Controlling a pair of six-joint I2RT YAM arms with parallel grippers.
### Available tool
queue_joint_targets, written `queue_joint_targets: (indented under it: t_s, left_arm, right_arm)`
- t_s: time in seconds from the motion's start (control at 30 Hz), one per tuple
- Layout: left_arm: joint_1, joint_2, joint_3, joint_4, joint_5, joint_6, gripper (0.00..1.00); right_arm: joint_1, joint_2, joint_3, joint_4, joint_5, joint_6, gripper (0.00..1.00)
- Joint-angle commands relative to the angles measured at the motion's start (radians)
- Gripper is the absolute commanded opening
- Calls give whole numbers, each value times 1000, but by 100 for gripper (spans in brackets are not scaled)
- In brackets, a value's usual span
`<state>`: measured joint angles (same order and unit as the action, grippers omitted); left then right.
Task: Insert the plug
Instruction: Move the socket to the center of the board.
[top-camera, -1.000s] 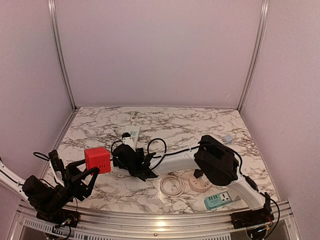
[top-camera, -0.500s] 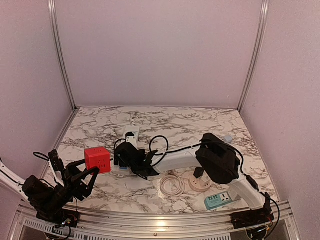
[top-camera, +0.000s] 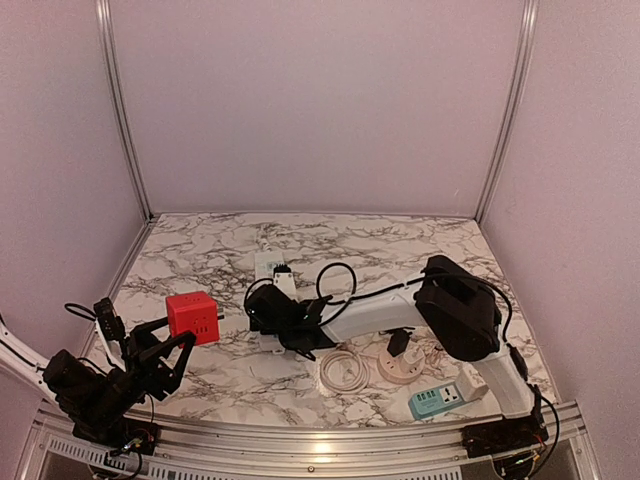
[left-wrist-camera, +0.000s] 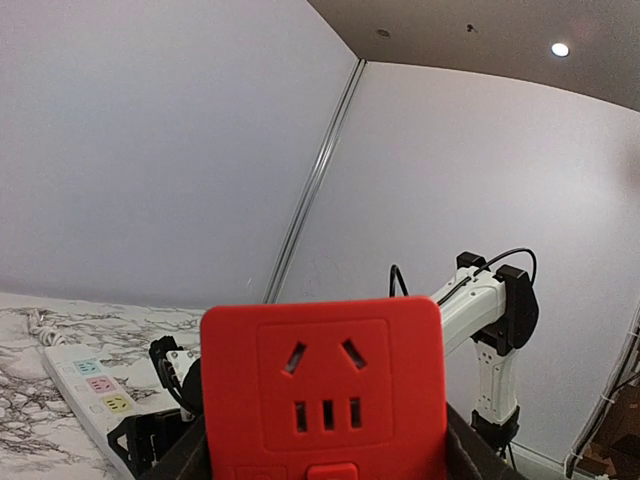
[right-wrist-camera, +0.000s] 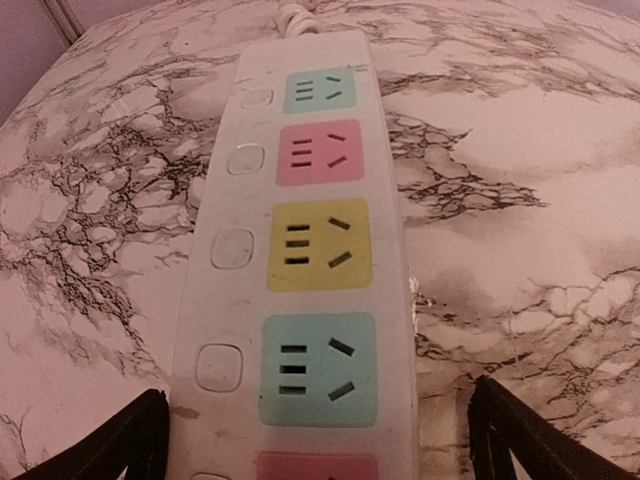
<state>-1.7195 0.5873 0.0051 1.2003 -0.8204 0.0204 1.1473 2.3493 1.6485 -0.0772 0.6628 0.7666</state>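
Observation:
My left gripper (top-camera: 176, 336) (left-wrist-camera: 325, 468) is shut on a red cube socket (top-camera: 193, 317) (left-wrist-camera: 325, 385), lifted at the left, one socket face toward the wrist camera. My right gripper (top-camera: 277, 316) (right-wrist-camera: 320, 450) hangs open low over a white power strip (top-camera: 268, 266) (right-wrist-camera: 300, 250) with coloured sockets, its black fingertips (right-wrist-camera: 120, 440) straddling the strip and holding nothing. The sockets seen in the right wrist view hold nothing. The red cube has plug pins sticking out at its right, and a black plug stands on a round beige socket (top-camera: 402, 370).
A coiled white cable (top-camera: 342, 371) lies beside the round socket. A teal adapter (top-camera: 436, 400) sits near the front right. A small grey piece (top-camera: 455, 278) lies at the right, on the marble table (top-camera: 200, 255). Walls enclose three sides.
My right arm has swung to the right, its elbow lifting, and its gripper has slid a little right over the strip. The left gripper and red cube have barely moved.

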Motion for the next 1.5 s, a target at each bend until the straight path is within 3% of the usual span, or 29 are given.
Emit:
queue_joint_targets:
  t_s: [0.0, 0.4, 0.57, 0.83, 1.03, 1.47]
  left_arm:
    - [2, -17, -128, 50, 6, -4, 0]
    - [2, -20, -129, 44, 1, -5, 0]
    - [3, 1, -128, 56, 2, -5, 0]
    - [3, -1, -126, 55, 3, -5, 0]
    - [3, 11, -123, 60, 1, -2, 0]
    - [2, 20, -122, 65, 1, -4, 0]
  right_arm:
    - [-23, -64, -111, -117, 43, 0, 99]
    - [-41, -43, -139, -37, -59, -62, 99]
    - [-42, -97, -197, 68, -157, -181, 99]
    - [-50, -191, -226, 52, -92, -287, 99]
    - [-110, -224, -239, 49, -316, -322, 99]
    - [-143, -136, -138, -33, -396, -329, 99]
